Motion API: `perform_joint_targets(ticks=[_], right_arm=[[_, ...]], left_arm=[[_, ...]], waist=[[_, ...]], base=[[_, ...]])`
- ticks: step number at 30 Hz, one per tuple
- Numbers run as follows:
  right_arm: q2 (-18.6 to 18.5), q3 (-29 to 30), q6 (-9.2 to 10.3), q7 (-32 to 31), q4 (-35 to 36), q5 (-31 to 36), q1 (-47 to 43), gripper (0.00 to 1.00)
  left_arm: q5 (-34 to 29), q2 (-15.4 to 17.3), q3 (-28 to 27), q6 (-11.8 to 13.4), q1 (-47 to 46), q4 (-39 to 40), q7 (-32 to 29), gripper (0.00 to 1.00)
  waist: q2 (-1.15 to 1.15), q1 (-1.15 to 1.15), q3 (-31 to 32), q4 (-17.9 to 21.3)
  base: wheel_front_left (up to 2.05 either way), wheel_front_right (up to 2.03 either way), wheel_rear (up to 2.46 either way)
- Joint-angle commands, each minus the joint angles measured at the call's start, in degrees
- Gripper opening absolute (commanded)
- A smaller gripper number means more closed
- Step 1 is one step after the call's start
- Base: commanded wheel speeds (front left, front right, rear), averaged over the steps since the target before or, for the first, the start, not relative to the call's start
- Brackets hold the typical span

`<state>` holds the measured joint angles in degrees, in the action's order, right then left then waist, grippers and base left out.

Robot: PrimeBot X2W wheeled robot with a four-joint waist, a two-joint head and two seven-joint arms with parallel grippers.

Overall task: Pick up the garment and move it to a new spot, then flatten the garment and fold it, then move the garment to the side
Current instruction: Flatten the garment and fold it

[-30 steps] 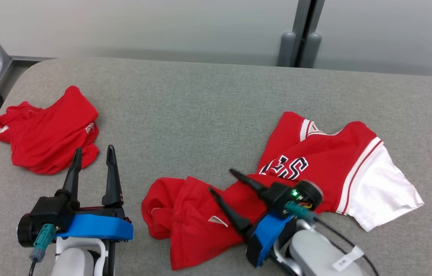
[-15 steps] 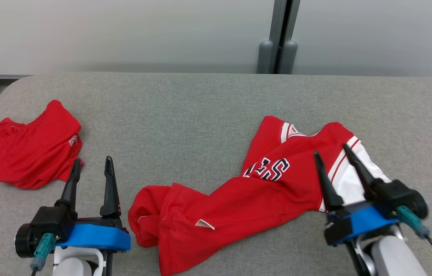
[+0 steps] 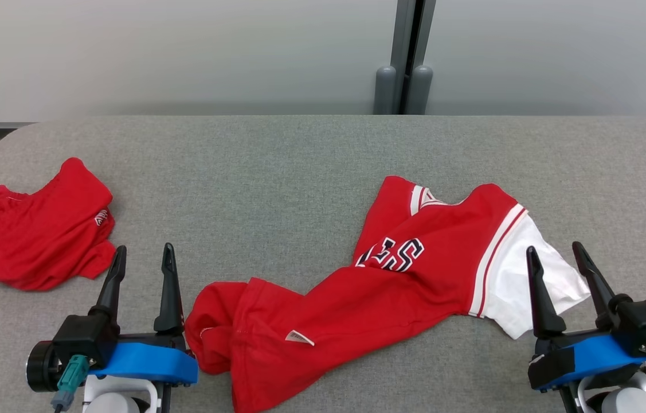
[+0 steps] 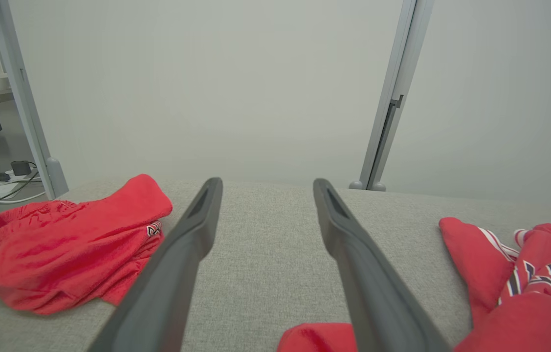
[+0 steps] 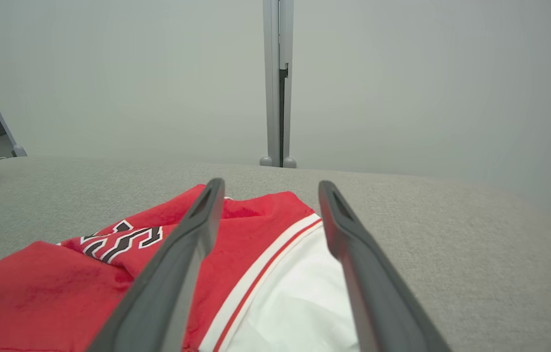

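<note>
Expect garment (image 3: pixel 391 287) soft, light, droopy; you grip white sleeve (image 3: pixel 529 287) at right, bunched hem (image 3: pixel 214 321) near left. Wide apart, empty: left gripper (image 3: pixel 144 248), right gripper (image 3: pixel 553 248).

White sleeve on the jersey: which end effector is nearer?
Right. The right end effector is beside the white sleeve; the left end effector is at the opposite, bunched end of the jersey.
</note>
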<state>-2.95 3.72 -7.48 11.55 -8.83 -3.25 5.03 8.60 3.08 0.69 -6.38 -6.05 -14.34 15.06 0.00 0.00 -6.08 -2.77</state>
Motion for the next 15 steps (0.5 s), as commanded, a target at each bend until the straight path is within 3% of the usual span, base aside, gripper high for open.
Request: perform_joint_targets(ticks=[1,8,15], right_arm=[[0.1,0.4,-0.03,-0.4,0.3,-0.5,-1.0,1.0],[0.0,1.1,-0.03,-3.2,-0.4,2.0,3.5,1.0],[-4.2,2.3,-0.03,-7.3,-5.3,3.8,11.6,1.0]], left_arm=[[-0.1,0.1,0.0,-0.3,-0.5,-0.1,0.2,1.0],[0.2,0.0,0.4,-0.4,-1.2,0.1,0.2,1.0],[0.4,0.0,0.6,-0.5,-2.7,0.2,0.2,1.0]], waist=[[0.0,0.0,0.0,0.0],[0.0,0.0,-0.8,-0.3],[0.0,0.0,-2.8,-1.3]], base=[[0.0,0.0,0.0],[0.0,0.0,0.0],[0.0,0.0,0.0]])
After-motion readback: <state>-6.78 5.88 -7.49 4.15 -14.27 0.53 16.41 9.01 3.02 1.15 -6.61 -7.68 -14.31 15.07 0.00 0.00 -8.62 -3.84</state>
